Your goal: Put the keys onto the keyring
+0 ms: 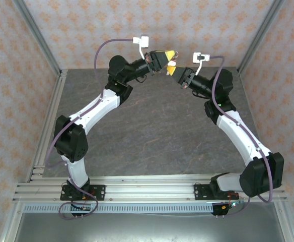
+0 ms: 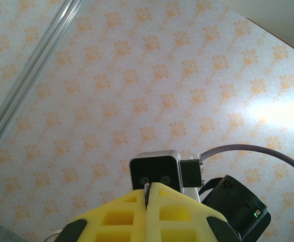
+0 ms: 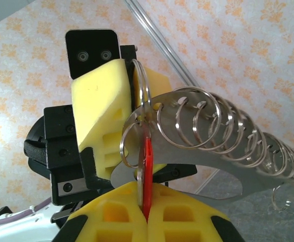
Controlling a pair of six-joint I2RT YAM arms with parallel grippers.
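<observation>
Both arms are raised at the back of the table, tips almost touching. My right gripper (image 3: 146, 209) (image 1: 171, 71) is shut on the keys (image 3: 147, 169), one small red piece with a thin metal blade beside it, standing upright between the yellow pads. Its top reaches into a small split ring on the keyring (image 3: 215, 169), a flat grey metal loop carrying several wire rings that stretches off to the right. My left gripper (image 2: 148, 195) (image 1: 167, 53) is shut on the keyring's near end; its yellow fingers (image 3: 102, 96) stand just behind the keys.
A patterned wall (image 2: 137, 75) with a metal corner rail (image 2: 31, 85) backs the cell. The grey table (image 1: 152, 126) lies far below both grippers. The right wrist's camera block (image 2: 155, 174) sits directly in front of the left fingers.
</observation>
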